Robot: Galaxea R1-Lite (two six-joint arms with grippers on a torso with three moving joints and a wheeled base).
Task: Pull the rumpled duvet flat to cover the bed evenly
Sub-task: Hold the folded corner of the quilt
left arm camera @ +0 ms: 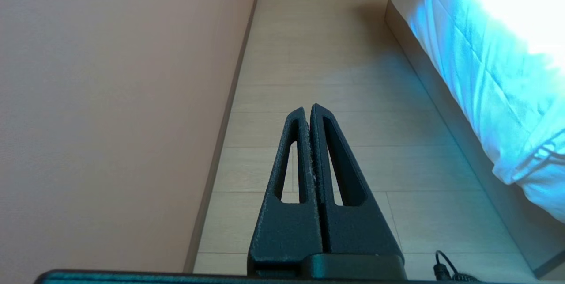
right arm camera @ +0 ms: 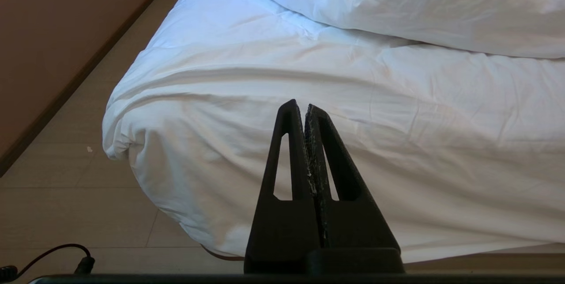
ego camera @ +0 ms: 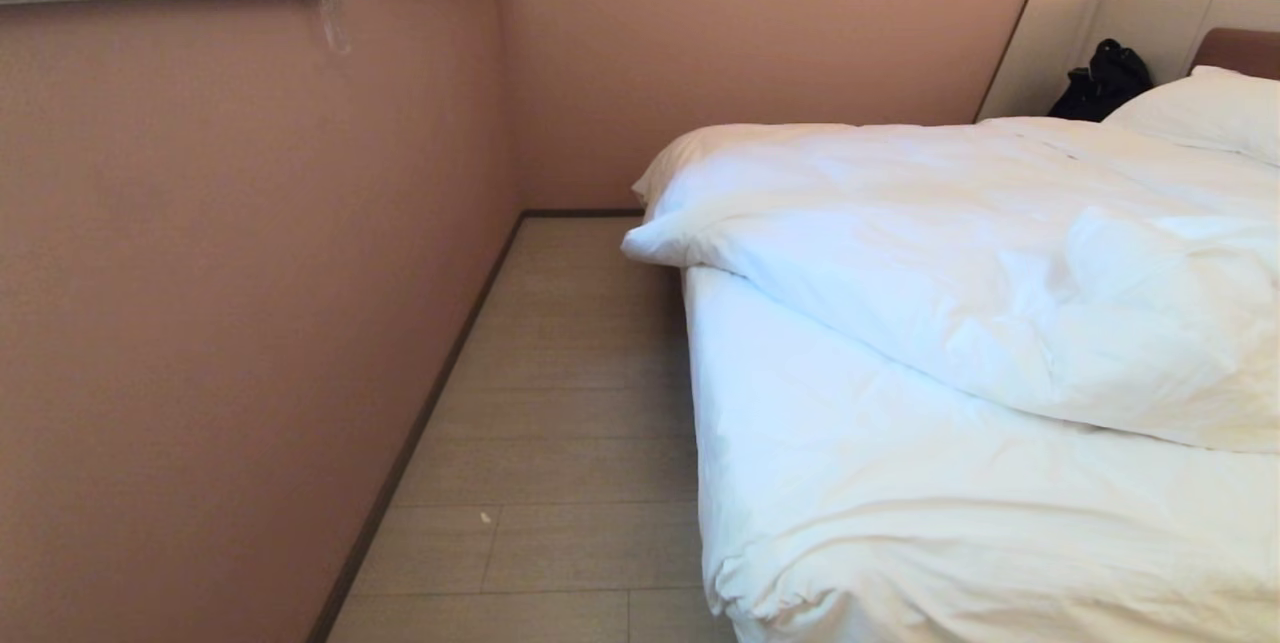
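The bed fills the right of the head view, its foot corner nearest me. The puffy white duvet lies rumpled, with a thick folded edge running diagonally across the bed and one corner poking past the bed's left side. White bedding below that fold covers the foot end. Neither arm shows in the head view. My left gripper is shut and empty over the floor strip beside the bed. My right gripper is shut and empty, pointing at the bed's foot corner, with the duvet beyond it.
A pink wall runs close along the left, leaving a narrow strip of pale floor beside the bed. A white pillow and a black bag lie by the headboard. A black cable hangs by each of my grippers.
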